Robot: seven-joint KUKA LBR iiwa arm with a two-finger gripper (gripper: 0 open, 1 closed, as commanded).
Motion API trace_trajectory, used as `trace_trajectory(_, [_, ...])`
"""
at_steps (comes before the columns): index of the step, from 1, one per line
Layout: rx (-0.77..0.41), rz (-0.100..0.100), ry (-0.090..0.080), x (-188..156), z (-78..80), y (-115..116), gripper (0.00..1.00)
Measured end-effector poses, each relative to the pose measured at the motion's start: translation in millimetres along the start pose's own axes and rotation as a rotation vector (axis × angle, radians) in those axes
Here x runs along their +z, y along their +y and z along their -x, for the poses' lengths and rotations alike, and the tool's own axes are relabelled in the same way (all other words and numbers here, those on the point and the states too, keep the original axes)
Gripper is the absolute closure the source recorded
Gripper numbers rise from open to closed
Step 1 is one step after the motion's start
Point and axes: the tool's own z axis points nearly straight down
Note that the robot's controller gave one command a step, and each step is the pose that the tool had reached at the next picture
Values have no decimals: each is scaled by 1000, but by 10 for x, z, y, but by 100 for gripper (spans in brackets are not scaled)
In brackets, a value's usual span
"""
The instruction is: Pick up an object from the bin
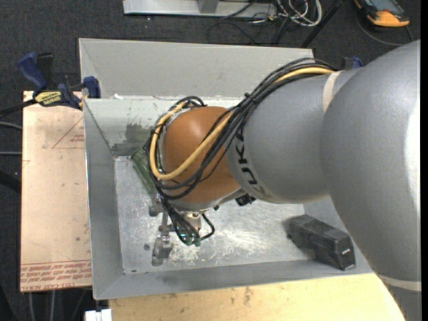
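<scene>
My gripper [160, 246] hangs below the orange wrist cover, low over the bin floor near the front left corner. Nothing shows beneath its tip except bare scuffed metal. A flat green thing [141, 166] lies up and to the left of it on the bin floor, its right part hidden behind the cover. A dark grey oblong block [322, 241] rests far to the right by the front wall.
The big grey arm and its cables cover the middle and right of the bin. A small dark spot shows beside the gripper near the front left corner. The front wall is close below the gripper.
</scene>
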Motion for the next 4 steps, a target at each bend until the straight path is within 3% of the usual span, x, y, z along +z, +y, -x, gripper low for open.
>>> trace_trajectory(1, [4,2,-7,-39,22,-9,0])
trace_trajectory(2, [-142,2,-9,435,667,-805,100])
trace_trajectory(3, [-142,2,-9,435,667,-805,100])
trace_trajectory(4, [-243,3,-8,323,664,-1045,100])
